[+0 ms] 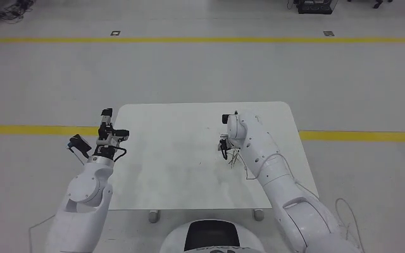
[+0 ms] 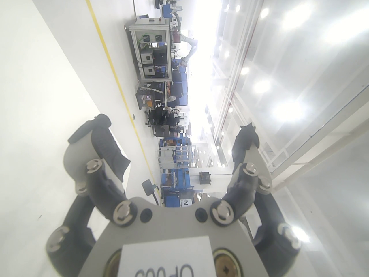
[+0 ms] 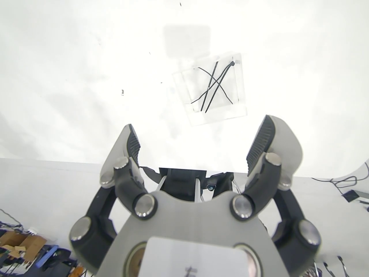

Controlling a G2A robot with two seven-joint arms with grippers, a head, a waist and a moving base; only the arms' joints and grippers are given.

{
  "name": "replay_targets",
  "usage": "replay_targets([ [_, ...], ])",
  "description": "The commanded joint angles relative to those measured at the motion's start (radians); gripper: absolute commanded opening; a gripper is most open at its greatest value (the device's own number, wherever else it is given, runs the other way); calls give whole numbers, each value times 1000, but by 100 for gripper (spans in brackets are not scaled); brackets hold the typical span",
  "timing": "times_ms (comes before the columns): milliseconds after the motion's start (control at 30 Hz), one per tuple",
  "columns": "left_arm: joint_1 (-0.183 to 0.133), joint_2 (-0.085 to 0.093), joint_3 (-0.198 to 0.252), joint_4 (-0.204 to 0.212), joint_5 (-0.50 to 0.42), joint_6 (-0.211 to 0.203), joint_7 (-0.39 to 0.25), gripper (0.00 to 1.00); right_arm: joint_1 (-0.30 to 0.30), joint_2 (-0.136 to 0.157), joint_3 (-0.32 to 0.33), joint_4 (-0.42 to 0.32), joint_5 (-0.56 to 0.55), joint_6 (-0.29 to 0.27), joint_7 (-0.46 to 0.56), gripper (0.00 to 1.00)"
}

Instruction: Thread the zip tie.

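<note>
Several black zip ties (image 3: 213, 86) lie crossed over one another in a shallow clear tray (image 3: 240, 99) on the white table (image 1: 171, 171). In the top view the zip ties (image 1: 235, 159) show as thin dark lines on the right half of the table, partly under the right arm. My right gripper (image 3: 199, 136) hangs open above the table a short way from the tray, with nothing between its fingers. My left gripper (image 2: 175, 134) is open and empty too. It is raised at the table's left edge (image 1: 111, 130) and points out into the room.
The table's edge runs close behind the right gripper. Cables and a small black box (image 3: 351, 196) lie on the floor beyond it. Yellow floor lines (image 1: 202, 40) cross the room past the table.
</note>
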Motion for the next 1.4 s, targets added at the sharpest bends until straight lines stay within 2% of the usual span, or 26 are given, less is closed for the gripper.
replay_targets([
  [0,0,0,0,0,0,0,0,100,0,0,0,0,0,0,0,100],
  [100,0,0,0,0,0,0,0,100,-4,0,4,8,2,0,-1,100],
  [233,0,0,0,0,0,0,0,100,5,-6,46,50,2,0,-11,100],
  [333,0,0,0,0,0,0,0,100,7,-13,83,53,0,0,-23,100],
  [567,0,0,0,0,0,0,0,100,7,-13,83,53,0,0,-23,100],
  [800,0,0,0,0,0,0,0,100,-25,-17,68,12,-27,0,-73,100],
  [1133,0,0,0,0,0,0,0,100,-33,-17,61,1,-52,0,-98,100],
  [1233,0,0,0,0,0,0,0,100,-54,-20,61,-29,-88,0,-74,100],
  [1367,0,0,0,0,0,0,0,100,-63,-31,99,-36,-102,0,-16,100],
])
